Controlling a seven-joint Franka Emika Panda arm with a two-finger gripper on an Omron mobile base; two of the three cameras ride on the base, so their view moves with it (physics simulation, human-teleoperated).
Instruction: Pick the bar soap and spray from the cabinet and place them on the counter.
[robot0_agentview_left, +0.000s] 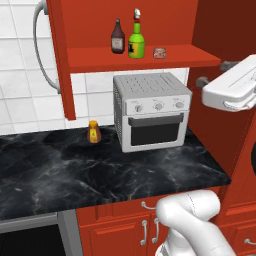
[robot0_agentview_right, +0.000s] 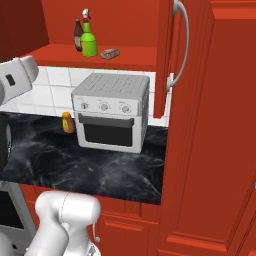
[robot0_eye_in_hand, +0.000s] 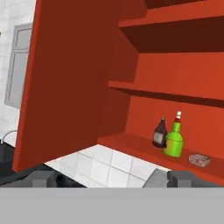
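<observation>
No readable text anywhere. The spray (robot0_agentview_left: 136, 42) has a yellow label with a dark patch on it, too small to make out; in the hand view it sits ahead of the jaws and right of their centre line. The small orange bottle (robot0_agentview_left: 93, 132) on the counter (robot0_agentview_left: 75, 170) carries a pale label, possibly with a mark on it, but nothing legible. The toaster oven (robot0_agentview_left: 151, 111) has three knobs on its front panel, with no numbers or markings resolvable. The dark brown bottle (robot0_agentview_left: 118, 38) shows no lettering.
</observation>
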